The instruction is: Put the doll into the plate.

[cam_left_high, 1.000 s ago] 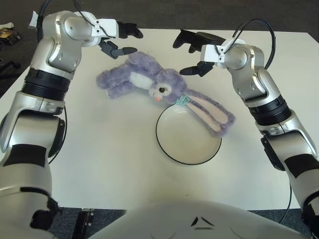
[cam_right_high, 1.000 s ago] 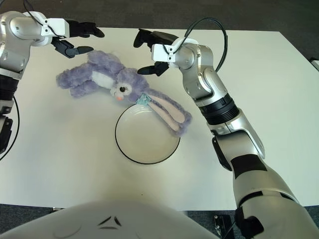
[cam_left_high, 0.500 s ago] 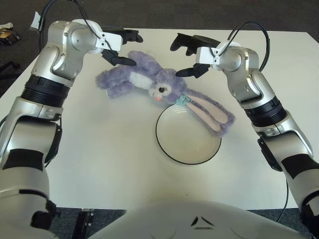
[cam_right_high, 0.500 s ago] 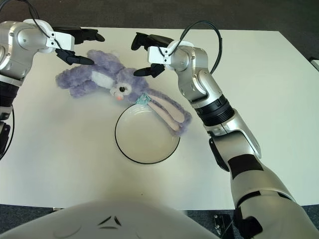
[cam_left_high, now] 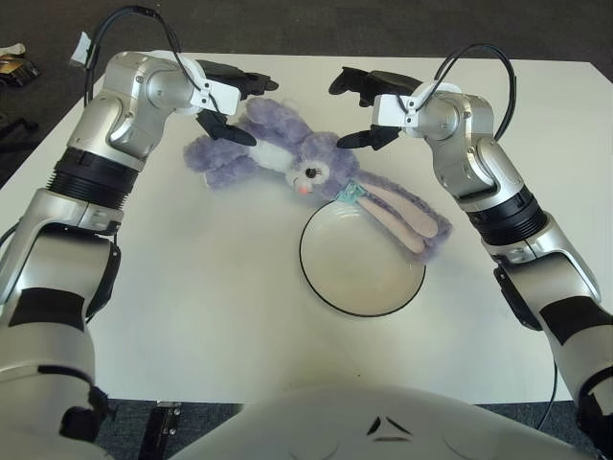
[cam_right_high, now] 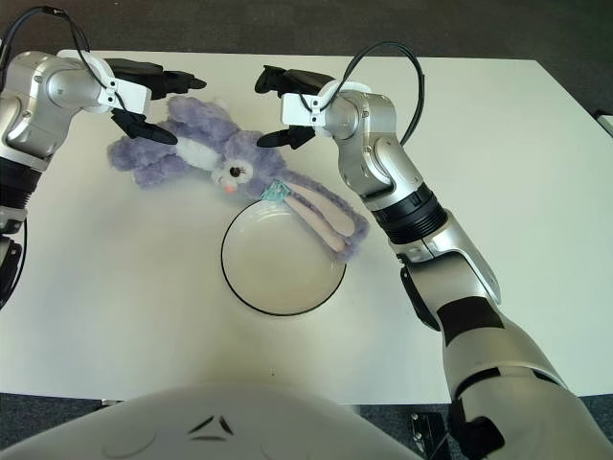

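**Both hands bracket the bunny, plate waits empty**

The doll [cam_left_high: 287, 158] sprawls across the table [cam_left_high: 192, 287] at the plate's [cam_left_high: 330, 287] eleven o'clock, ears draped over its rim. The left hand [cam_left_high: 230, 105] sits spread around the doll's body end. The right hand [cam_left_high: 369, 105] hangs wide just beyond its head, holding nothing, seemingly set for a two-handed lift.

No text, label, brand name, number or sign can be read anywhere in either view.
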`<state>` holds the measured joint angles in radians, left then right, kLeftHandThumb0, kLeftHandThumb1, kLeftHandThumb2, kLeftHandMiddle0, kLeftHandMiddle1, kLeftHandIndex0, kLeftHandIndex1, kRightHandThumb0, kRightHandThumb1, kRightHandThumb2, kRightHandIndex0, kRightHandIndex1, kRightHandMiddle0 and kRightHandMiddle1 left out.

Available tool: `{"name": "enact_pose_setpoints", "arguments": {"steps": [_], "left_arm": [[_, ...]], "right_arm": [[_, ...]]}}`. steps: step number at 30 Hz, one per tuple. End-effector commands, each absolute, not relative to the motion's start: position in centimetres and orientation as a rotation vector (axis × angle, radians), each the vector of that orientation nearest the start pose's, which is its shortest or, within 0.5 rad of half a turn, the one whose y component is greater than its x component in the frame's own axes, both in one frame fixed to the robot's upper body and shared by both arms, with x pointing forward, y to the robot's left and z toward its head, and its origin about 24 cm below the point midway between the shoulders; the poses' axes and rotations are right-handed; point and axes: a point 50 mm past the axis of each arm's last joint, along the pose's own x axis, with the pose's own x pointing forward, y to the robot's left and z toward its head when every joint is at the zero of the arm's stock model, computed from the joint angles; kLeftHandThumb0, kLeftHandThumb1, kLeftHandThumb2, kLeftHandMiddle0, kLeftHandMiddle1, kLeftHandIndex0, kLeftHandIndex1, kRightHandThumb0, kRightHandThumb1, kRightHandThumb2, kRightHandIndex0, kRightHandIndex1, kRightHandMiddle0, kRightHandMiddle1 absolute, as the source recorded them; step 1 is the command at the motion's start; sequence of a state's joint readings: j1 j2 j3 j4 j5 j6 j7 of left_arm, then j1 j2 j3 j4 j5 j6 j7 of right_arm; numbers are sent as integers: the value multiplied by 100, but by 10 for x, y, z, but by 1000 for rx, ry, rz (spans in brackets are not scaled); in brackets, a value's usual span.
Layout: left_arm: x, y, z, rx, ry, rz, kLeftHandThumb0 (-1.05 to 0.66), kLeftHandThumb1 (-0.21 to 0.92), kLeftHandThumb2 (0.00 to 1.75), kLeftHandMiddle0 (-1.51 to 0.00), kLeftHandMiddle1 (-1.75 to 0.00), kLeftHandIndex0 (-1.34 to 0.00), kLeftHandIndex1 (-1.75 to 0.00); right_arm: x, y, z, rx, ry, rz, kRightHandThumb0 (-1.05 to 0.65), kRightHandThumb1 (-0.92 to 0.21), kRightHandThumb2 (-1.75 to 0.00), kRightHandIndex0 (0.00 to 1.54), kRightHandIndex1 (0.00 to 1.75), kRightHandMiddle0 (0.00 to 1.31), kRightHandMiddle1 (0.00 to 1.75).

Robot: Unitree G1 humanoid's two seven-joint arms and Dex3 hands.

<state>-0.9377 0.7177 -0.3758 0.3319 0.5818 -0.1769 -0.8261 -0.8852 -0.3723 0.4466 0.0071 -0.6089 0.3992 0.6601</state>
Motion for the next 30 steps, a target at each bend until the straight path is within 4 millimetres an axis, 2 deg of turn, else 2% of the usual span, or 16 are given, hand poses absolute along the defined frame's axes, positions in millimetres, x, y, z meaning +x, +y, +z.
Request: {"name": "enact_pose_setpoints", "arguments": {"steps": [1, 5, 11, 13, 24, 30], "left_arm": [[359, 162, 216, 1642, -64, -735, -92, 70, 64, 0, -55, 0, 0], [357, 159, 213, 1640, -60, -745, -94, 70, 63, 0, -45, 0, 0], [356, 157, 207, 1622, -60, -778, -95, 72, 58, 0, -9, 0, 0], [357, 156, 204, 1620, -52, -785, -95, 71, 57, 0, -5, 0, 0], [364, 158, 187, 1652, 12, -785, -99, 70, 59, 0, 0, 0, 0], [367, 159, 181, 1709, -4, -754, -100, 75, 58, 0, 0, 0, 0]], "right_arm": [[339, -65, 217, -1251, -171, 604, -97, -82, -52, 0, 106, 0, 39], [338, -65, 217, -1253, -177, 598, -98, -82, -52, 0, 109, 0, 38], [338, -67, 217, -1254, -178, 595, -100, -81, -51, 0, 120, 0, 41], [338, -68, 217, -1267, -187, 596, -100, -81, -50, 0, 123, 0, 44], [339, -68, 217, -1252, -186, 597, -102, -84, -49, 0, 120, 0, 42], [336, -67, 216, -1247, -190, 612, -104, -86, -47, 0, 117, 0, 45]]}}
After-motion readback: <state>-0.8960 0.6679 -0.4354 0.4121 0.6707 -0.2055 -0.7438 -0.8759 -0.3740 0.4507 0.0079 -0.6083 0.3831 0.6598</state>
